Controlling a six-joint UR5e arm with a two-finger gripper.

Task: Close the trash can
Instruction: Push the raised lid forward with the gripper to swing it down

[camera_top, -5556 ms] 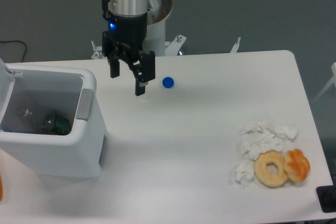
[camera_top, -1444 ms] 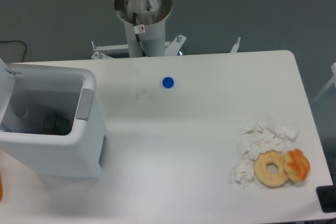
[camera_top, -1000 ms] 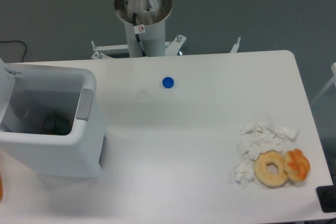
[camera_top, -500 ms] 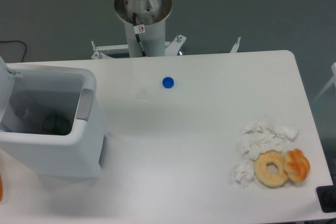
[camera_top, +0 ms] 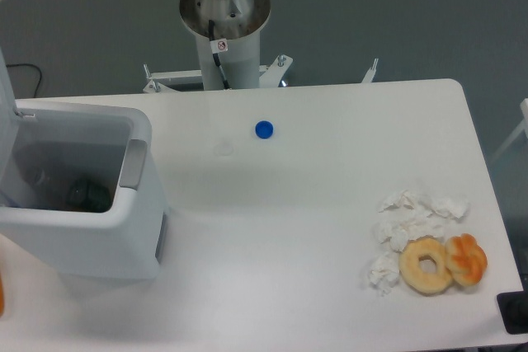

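Observation:
The trash can point(camera_top: 91, 237) is a large white box at the left of the table, its top open, with dark rubbish at the bottom. Its white lid point(camera_top: 7, 96) stands up at the far left edge, rising past the rim. A grey push tab point(camera_top: 134, 164) sits on the right rim. My gripper is out of view; only the arm's base column point(camera_top: 223, 30) and a piece of arm at the top left corner show.
A blue bottle cap point(camera_top: 264, 129) and a small clear cap point(camera_top: 223, 148) lie on the table behind the middle. Crumpled white tissues point(camera_top: 408, 224), a doughnut point(camera_top: 426, 265) and an orange pastry point(camera_top: 467, 259) sit at the right front. An orange object shows at the left edge.
The lid at the far left now stands higher and more upright in the frame than half a second ago. The arm left the table area several seconds ago.

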